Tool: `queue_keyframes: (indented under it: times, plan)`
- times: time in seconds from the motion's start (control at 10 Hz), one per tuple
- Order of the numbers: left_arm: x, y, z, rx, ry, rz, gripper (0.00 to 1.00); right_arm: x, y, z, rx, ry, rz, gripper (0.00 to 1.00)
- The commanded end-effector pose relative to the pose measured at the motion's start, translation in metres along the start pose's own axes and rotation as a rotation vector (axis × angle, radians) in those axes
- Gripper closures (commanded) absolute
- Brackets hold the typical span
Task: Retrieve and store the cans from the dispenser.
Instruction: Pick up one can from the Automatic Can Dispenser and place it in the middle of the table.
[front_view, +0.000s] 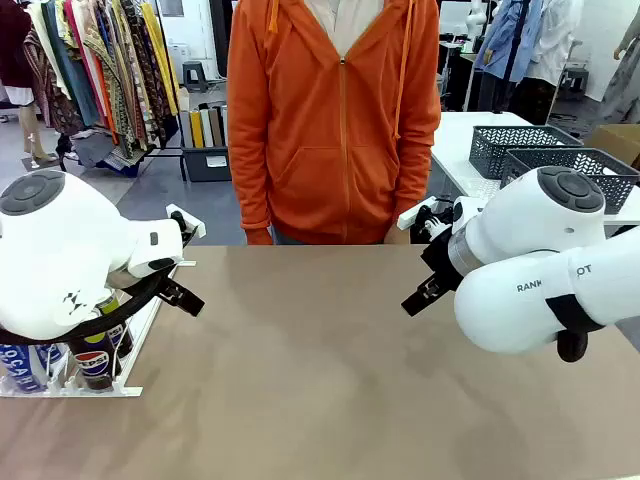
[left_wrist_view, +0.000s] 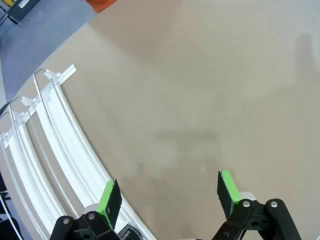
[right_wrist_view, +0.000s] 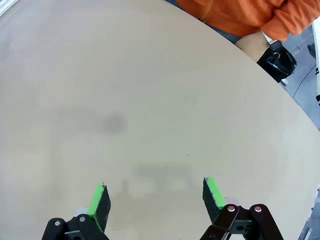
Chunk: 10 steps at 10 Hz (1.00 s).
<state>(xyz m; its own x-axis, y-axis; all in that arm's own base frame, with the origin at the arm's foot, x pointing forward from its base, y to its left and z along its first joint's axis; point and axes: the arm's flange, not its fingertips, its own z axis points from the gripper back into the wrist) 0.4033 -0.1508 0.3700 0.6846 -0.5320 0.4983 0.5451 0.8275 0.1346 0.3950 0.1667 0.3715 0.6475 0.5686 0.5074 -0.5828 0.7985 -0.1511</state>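
The dispenser (left_wrist_view: 47, 130) is a flat white rack of wire-railed lanes, lying along the table's left edge. In the front view its near end (front_view: 110, 390) holds upright cans: a blue Pocari Sweat can (front_view: 20, 366) and a black Pepsi can (front_view: 95, 362), partly hidden behind my left arm. My left gripper (left_wrist_view: 170, 192) hangs open over bare table just beside the rack's lanes, holding nothing. One of its black fingers (front_view: 183, 298) shows in the front view. My right gripper (right_wrist_view: 155, 197) is open and empty above the table's right half.
A person in an orange hoodie (front_view: 335, 120) stands at the far edge, with a hand (right_wrist_view: 251, 45) and a dark device (right_wrist_view: 277, 61) by the table rim. Two dark mesh baskets (front_view: 530, 145) sit on a white table at the back right.
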Motion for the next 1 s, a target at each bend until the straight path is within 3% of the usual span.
queue_keyframes:
  times: [0.0, 0.9]
  plan:
    - [0.0001, 0.0000, 0.0002, 0.000, 0.000, 0.000, 0.00, 0.0000, 0.0000, 0.0000, 0.000, 0.000, 0.000, 0.00]
    - [0.0001, 0.0000, 0.0002, 0.000, 0.000, 0.000, 0.00, 0.0000, 0.0000, 0.0000, 0.000, 0.000, 0.000, 0.00]
